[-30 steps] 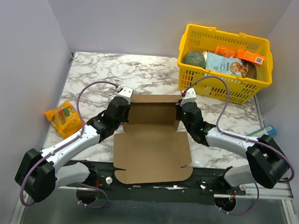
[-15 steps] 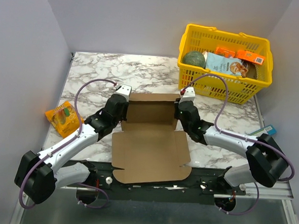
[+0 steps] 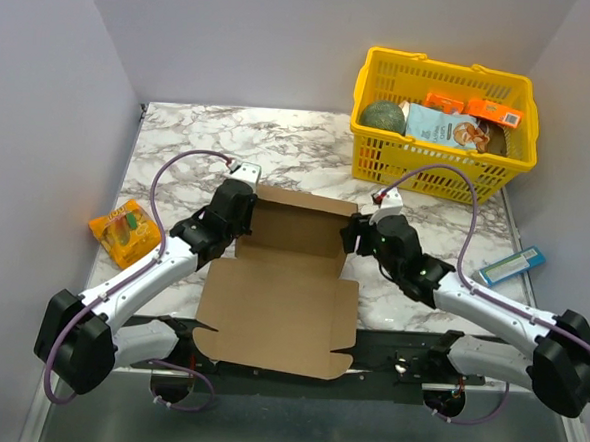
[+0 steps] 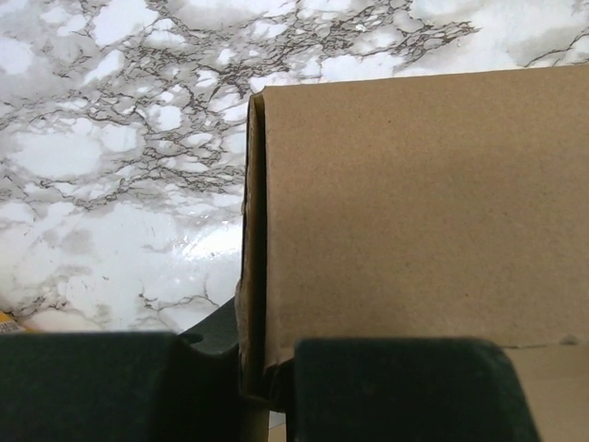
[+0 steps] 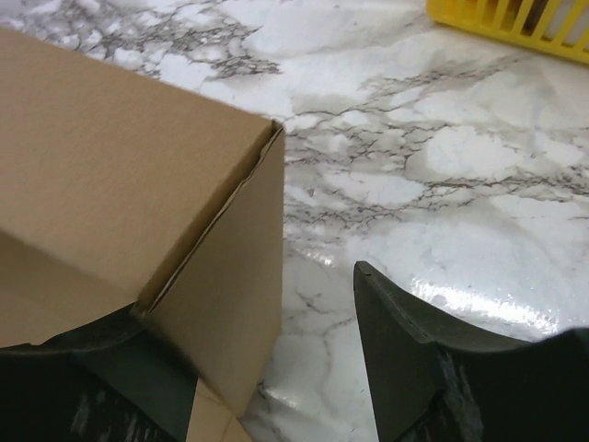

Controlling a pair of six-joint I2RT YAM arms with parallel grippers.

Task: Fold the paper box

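Note:
The paper box (image 3: 279,310) is brown cardboard, half formed, with its back wall (image 3: 297,221) raised and a wide flat panel reaching the near table edge. My left gripper (image 3: 245,193) is at the box's back left corner. In the left wrist view it (image 4: 267,368) is shut on the thin left side wall of the box (image 4: 414,203). My right gripper (image 3: 357,235) stands at the back right corner. In the right wrist view it (image 5: 248,295) is open, with the right side wall of the box (image 5: 110,166) between its fingers and a gap to the right finger (image 5: 405,350).
A yellow basket (image 3: 434,164) holding packets and a green round thing stands at the back right; its edge (image 5: 525,18) shows in the right wrist view. An orange snack packet (image 3: 124,233) lies at the left. A blue and white packet (image 3: 511,264) lies at the right edge.
My right gripper has opened, let go of the box's right wall and drawn back to the right. The box has turned and slid to the left, still held by the left gripper.

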